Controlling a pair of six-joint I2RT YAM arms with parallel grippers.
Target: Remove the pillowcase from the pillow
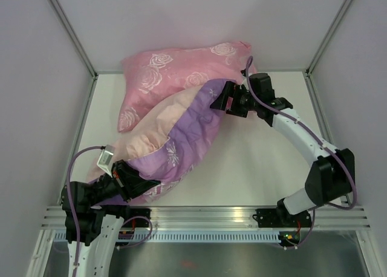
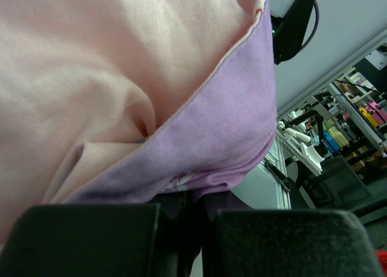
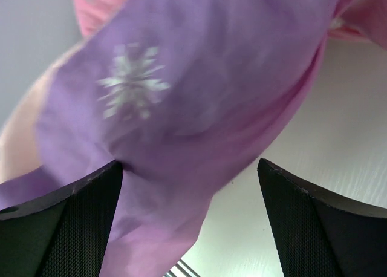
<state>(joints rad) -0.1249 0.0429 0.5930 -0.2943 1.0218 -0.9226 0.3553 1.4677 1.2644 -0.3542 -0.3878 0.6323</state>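
The pillowcase (image 1: 187,132) lies bulging and diagonal across the table, purple outside with its pale pink inside turned out along the upper left. The plain white pillow does not show. My left gripper (image 1: 136,183) is at the case's near left end, shut on a fold of purple fabric (image 2: 224,126); in the left wrist view the gripper (image 2: 190,198) pinches it between close-set fingers. My right gripper (image 1: 216,98) is at the far right end. Its jaws (image 3: 190,163) stand wide apart, with purple snowflake fabric (image 3: 181,95) hanging between them and touching the left finger.
A pink rose-patterned pillow (image 1: 175,71) lies at the back, partly under the case. White table (image 1: 260,156) shows to the right of the case. White walls with metal posts enclose three sides. An aluminium rail (image 1: 211,215) runs along the near edge.
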